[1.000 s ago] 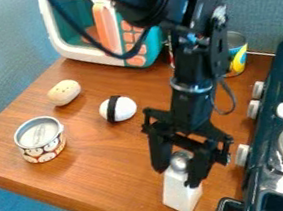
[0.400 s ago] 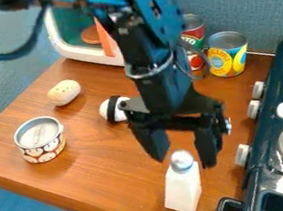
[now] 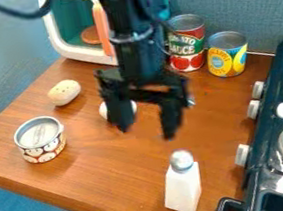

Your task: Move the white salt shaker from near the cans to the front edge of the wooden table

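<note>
The jaws of the gripper (image 3: pixel 147 133) are spread, with nothing pinched between them, and are hung above the wooden table (image 3: pixel 108 178). By judgement, an empty-handed step is shown, with no grasp made; for any item to be taken up, the open jaws would need to be centred over it and lowered before being closed. Close behind one finger, towards ten o'clock from the fingertips, a white rounded thing (image 3: pixel 104 112) is partly covered, so its full shape cannot be made out. Between five and six o'clock, the white shaker (image 3: pixel 183 187) is seen upright, its silver cap uncovered and apart from the jaws. Farther out, an open-looking tin (image 3: pixel 40 141) is placed at nine o'clock, and a pale, speckled, potato-like lump (image 3: pixel 64 92) between ten and eleven. At eleven, the toy microwave (image 3: pixel 82 56) is cut off by the top edge and partly hidden by the arm. A tomato can (image 3: pixel 186 44) is set at one o'clock, with a yellow can (image 3: pixel 227 56) just beside it, between one and two. Towards four, the toy stove (image 3: pixel 260 131) is cut off by the right edge. Whether the lump is real food cannot be told.
</note>
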`<state>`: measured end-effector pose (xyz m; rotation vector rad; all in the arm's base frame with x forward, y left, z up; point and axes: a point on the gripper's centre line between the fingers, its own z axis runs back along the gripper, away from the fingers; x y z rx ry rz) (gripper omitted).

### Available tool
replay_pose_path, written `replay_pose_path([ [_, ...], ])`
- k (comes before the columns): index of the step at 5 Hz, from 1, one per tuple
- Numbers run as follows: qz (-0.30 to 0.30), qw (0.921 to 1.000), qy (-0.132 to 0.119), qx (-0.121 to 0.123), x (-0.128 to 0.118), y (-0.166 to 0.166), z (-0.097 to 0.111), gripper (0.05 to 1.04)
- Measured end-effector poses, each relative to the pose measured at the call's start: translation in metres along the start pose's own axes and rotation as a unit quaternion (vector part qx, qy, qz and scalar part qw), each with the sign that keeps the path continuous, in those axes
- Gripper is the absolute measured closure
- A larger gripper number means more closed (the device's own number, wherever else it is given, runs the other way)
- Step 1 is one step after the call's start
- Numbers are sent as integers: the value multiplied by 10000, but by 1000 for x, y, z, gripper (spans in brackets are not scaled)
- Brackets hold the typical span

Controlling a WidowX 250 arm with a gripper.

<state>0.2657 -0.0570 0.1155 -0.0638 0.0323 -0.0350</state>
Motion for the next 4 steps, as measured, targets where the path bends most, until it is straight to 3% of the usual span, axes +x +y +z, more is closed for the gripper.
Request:
replay_pose_path([
  [1, 53, 9988, 173, 449, 14, 37, 5, 77],
  [3, -29, 9972, 58, 750, 28, 79, 8, 77],
  [4, -20, 9975, 160, 683, 29, 101, -3, 77],
])
